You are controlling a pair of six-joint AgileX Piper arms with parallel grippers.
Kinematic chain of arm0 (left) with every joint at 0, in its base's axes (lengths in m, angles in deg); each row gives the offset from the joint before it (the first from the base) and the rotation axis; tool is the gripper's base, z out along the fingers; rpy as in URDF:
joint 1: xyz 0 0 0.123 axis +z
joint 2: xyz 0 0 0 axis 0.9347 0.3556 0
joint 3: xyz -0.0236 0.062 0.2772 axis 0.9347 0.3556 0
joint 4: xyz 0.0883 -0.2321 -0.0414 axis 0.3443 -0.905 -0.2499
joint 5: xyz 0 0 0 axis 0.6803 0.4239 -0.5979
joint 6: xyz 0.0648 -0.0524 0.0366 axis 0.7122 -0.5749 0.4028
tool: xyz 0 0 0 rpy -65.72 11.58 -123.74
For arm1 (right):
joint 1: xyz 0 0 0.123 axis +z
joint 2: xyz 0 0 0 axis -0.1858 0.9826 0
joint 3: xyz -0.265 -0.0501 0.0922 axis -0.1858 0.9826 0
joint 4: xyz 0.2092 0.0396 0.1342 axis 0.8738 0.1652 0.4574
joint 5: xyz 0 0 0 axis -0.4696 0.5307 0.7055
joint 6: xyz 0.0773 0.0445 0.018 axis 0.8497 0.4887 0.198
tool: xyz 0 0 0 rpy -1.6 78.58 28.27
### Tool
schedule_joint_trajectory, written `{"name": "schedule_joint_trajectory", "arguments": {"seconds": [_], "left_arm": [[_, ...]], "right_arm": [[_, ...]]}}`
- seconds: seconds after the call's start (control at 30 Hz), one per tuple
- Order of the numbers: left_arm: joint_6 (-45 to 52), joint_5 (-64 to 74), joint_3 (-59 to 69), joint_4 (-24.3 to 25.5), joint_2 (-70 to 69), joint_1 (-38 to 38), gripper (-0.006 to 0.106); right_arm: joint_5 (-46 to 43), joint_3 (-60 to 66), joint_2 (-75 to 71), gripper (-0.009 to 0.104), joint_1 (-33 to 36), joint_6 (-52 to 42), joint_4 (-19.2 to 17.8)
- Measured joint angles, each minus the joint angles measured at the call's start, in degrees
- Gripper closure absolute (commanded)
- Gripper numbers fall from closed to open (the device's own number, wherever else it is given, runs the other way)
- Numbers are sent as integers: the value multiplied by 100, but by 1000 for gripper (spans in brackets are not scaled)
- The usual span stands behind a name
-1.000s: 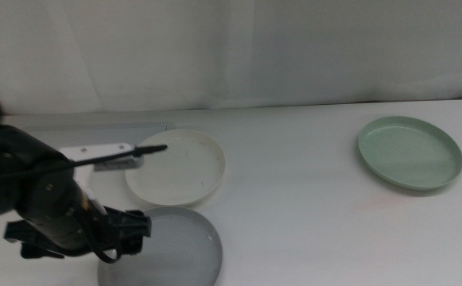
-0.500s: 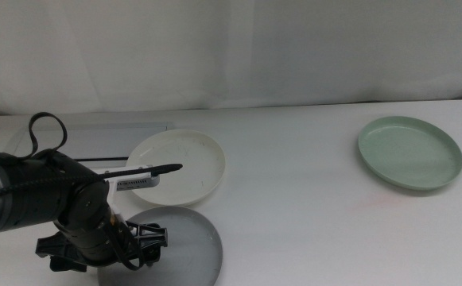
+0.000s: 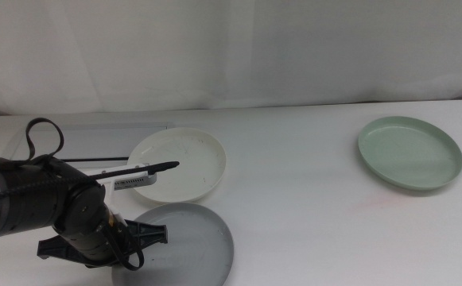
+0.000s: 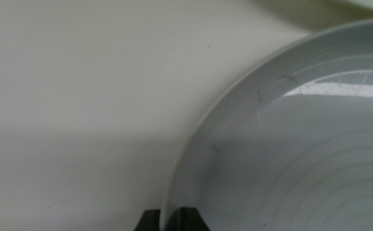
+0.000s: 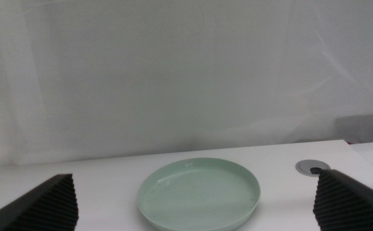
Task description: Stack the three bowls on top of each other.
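The left fingers point(image 4: 169, 220) are closed on the rim of the grey bowl point(image 4: 289, 141), one dark tip on each side of the lip with almost no gap between them. In the middle view that left gripper point(image 3: 139, 237) sits at the grey bowl's point(image 3: 184, 245) left edge, low in the picture, with its bulky dark arm point(image 3: 40, 210) coming in from the left. The grey bowl lies just in front of the white bowl point(image 3: 179, 164), their rims close together. A thin dark rod point(image 3: 127, 168) juts from the arm across the white bowl's near-left rim, above a small white panel point(image 3: 131, 181).

The right fingers point(image 5: 192, 208) are spread wide, their foam pads point(image 5: 38, 205) at opposite corners of the wrist view, holding nothing. The green bowl point(image 5: 200, 191) lies between them and well beyond, on the white bench point(image 5: 77, 170). In the middle view the green bowl point(image 3: 409, 151) sits far right, well apart from the other two.
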Motion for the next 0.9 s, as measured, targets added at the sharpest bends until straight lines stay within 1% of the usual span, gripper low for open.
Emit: {"name": "schedule_joint_trajectory", "arguments": {"seconds": [0.17,0.23,0.3,0.33,0.37,0.4,0.53,0.6,0.67,0.9], "left_arm": [[47,-46,0,0,-11,0,103],[116,-46,-40,-73,-62,0,103],[303,-26,-114,-348,-151,0,103],[537,68,-248,-639,-306,-55,103],[718,211,-511,-807,-526,-133,103],[772,298,-678,-847,-615,-200,103],[862,496,-1508,-914,-681,-788,103],[824,471,-1708,-927,-598,-957,103],[695,328,-1841,-950,-380,-1161,103],[447,-111,-1853,-1013,376,-1405,103]], "right_arm": [[0,0,0,-7,0,0,0],[0,0,0,-7,0,0,0],[0,0,0,-7,0,0,0],[-10,0,0,-7,0,0,0],[-10,0,0,-7,0,0,0],[-10,0,0,-7,0,0,0],[-10,0,0,-7,0,-20,0],[-10,0,0,-7,0,-20,0],[-10,0,0,-7,0,-20,0],[-10,0,0,-7,0,-20,0]]}}
